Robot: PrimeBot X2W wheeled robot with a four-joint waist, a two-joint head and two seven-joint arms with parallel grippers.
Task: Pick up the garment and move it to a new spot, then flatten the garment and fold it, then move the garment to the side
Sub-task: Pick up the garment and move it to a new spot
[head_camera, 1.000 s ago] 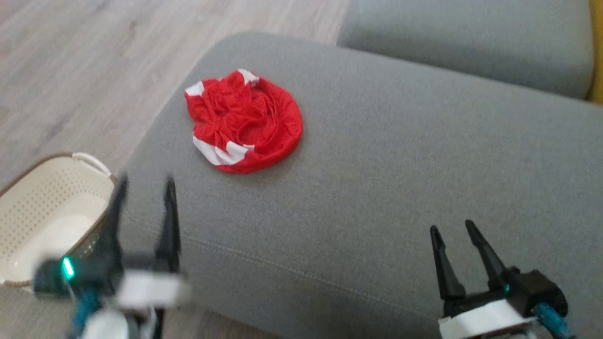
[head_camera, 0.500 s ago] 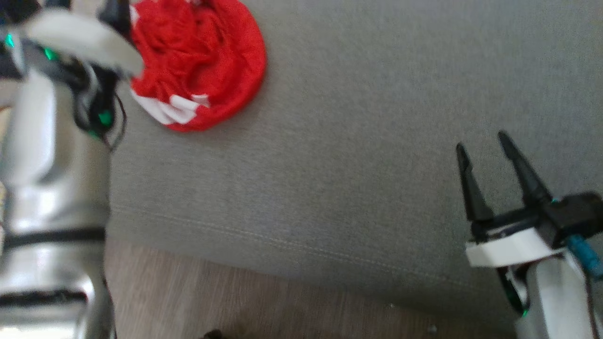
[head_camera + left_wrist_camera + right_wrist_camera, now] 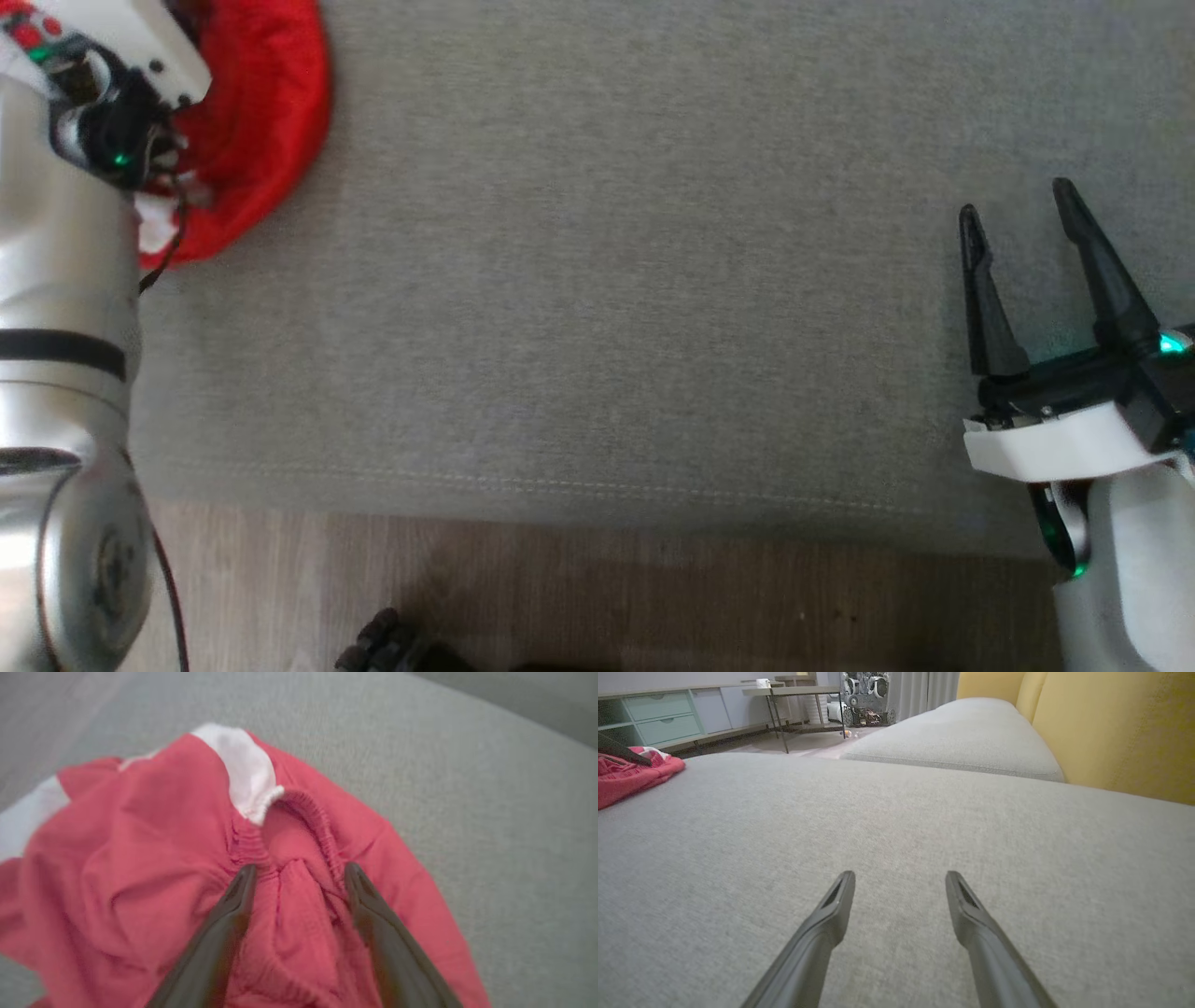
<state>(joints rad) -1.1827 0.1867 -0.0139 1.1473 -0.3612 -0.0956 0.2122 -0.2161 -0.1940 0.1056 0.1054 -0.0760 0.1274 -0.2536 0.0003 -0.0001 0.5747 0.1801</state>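
Picking up is the step in hand: the spread left pincer (image 3: 300,868) is set right over the bunched red garment (image 3: 140,858) on the grey sofa (image 3: 607,280), and must likely be squeezed shut next, while the right pincer (image 3: 1017,199) is held spread well apart.

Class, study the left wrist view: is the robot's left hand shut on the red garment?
No: the left hand has its two fingers spread apart, open, over the crumpled red garment.
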